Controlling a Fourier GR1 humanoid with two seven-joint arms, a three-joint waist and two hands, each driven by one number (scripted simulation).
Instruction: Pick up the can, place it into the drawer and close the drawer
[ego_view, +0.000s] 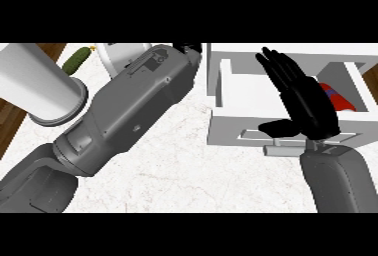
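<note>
Already the red can (341, 101) lies inside the open drawer (235, 131) at the frame's right, under the right hand (314, 112) with its fingers straight and apart, so only closing remains.

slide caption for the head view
Open right hand above the open drawer, red can inside; left forearm lies across the counter.

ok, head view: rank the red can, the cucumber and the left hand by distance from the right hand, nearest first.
From the right hand, open over the drawer:
1. Red can: in the drawer, right beside the hand, partly hidden by it.
2. Left hand: top centre, left of the drawer.
3. Cucumber: far upper left.
</note>
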